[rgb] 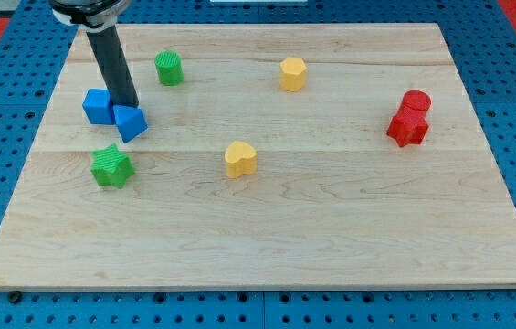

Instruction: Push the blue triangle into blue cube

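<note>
The blue triangle [131, 122] lies on the wooden board [267, 219] at the view's upper left. The blue cube [98, 106] sits just to its left and a little higher, touching it. My dark rod comes down from the view's top left, and my tip [127, 103] rests right at the top edge of the blue triangle, beside the cube's right side.
A green star [111, 166] lies below the blue blocks. A green cylinder [169, 68] stands to the rod's right. A yellow hexagon [292, 73] and a yellow heart [240, 158] sit mid-board. Two red blocks [410, 119] touch at the view's right.
</note>
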